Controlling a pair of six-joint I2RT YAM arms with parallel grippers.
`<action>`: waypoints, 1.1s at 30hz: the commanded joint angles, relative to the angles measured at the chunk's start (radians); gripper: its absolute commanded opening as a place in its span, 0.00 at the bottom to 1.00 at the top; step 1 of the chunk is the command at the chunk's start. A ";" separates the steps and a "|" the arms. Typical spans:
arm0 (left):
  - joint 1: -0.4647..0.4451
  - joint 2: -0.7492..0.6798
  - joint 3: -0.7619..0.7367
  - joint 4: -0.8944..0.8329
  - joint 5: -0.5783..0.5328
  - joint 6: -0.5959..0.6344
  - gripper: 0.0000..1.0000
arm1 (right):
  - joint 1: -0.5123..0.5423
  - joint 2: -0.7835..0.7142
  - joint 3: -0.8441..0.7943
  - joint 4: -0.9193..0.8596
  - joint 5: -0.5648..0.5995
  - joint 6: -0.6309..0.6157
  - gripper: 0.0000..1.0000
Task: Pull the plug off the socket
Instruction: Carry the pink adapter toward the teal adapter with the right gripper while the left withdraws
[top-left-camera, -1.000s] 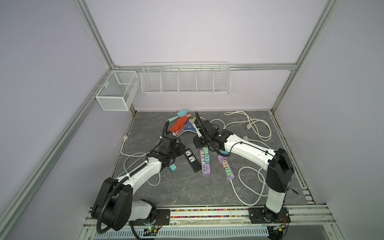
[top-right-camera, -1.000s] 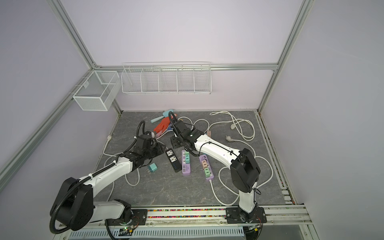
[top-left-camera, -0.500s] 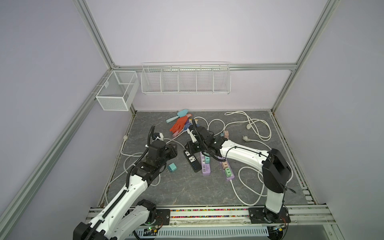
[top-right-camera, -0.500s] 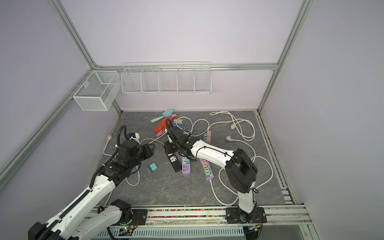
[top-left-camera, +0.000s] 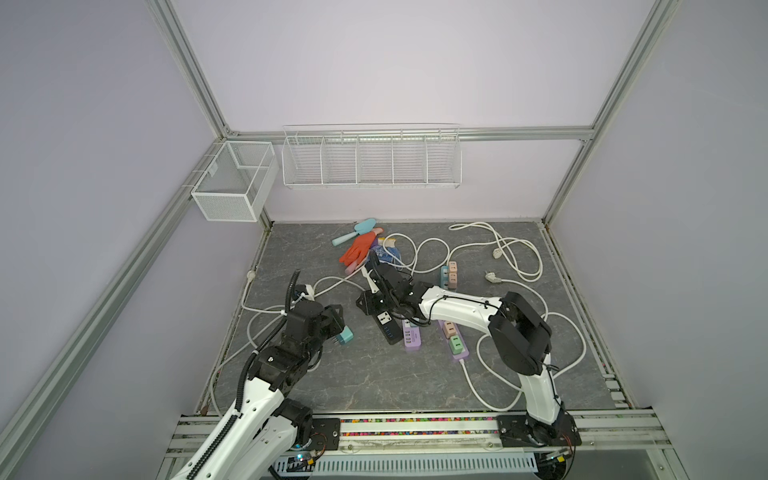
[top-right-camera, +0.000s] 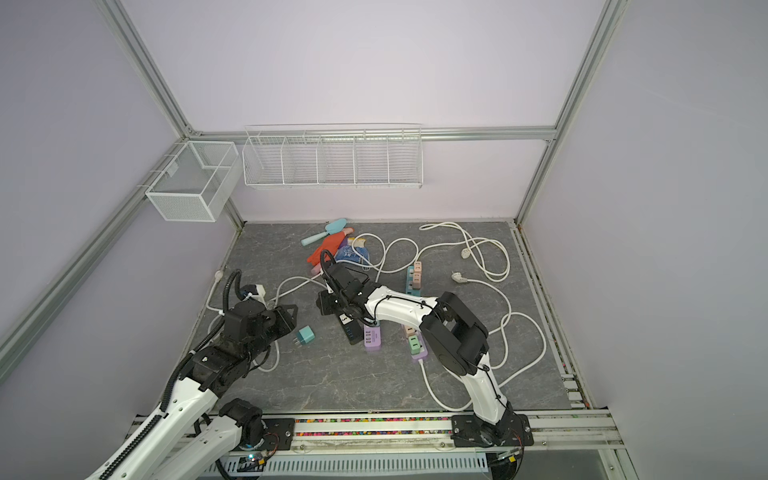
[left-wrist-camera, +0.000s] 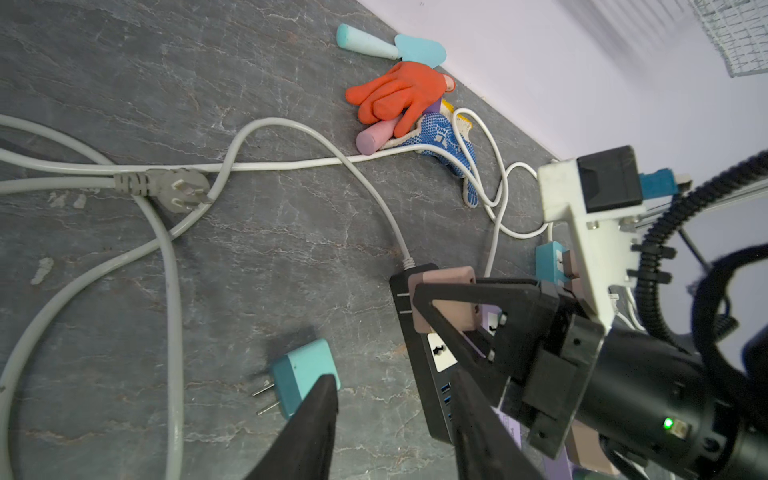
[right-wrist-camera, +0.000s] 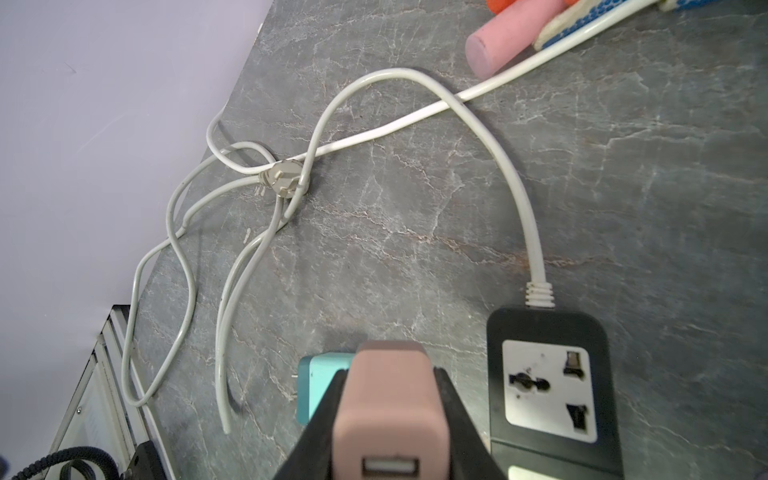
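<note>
Pulled back from the black plastic power strip (top-left-camera: 386, 328) since a second ago, the left arm now holds its left fingers (left-wrist-camera: 316, 415) apart with nothing between them. The teal square plug adapter (left-wrist-camera: 303, 370) lies on the grey marbled bench (left-wrist-camera: 249, 270), on the left arm's side of the strip and apart from it, with its bare pins pointing away from the strip. It sits just beside one left fingertip, outside the gap.

The right fingers (right-wrist-camera: 322, 424) are clamped on a pink square plug adapter (right-wrist-camera: 390, 395) at the strip's cord end. The strip's white socket face is uncovered beside it. Whether the pink adapter's pins touch the strip is hidden.
</note>
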 joint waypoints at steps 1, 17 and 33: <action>0.000 -0.009 0.016 -0.055 -0.013 -0.003 0.46 | 0.011 0.035 0.046 0.046 0.021 0.021 0.22; -0.001 -0.028 -0.015 -0.086 -0.036 -0.011 0.48 | 0.018 0.221 0.207 0.049 -0.037 0.048 0.23; -0.001 0.010 -0.038 -0.039 -0.005 -0.031 0.49 | 0.022 0.294 0.258 -0.010 -0.038 0.031 0.27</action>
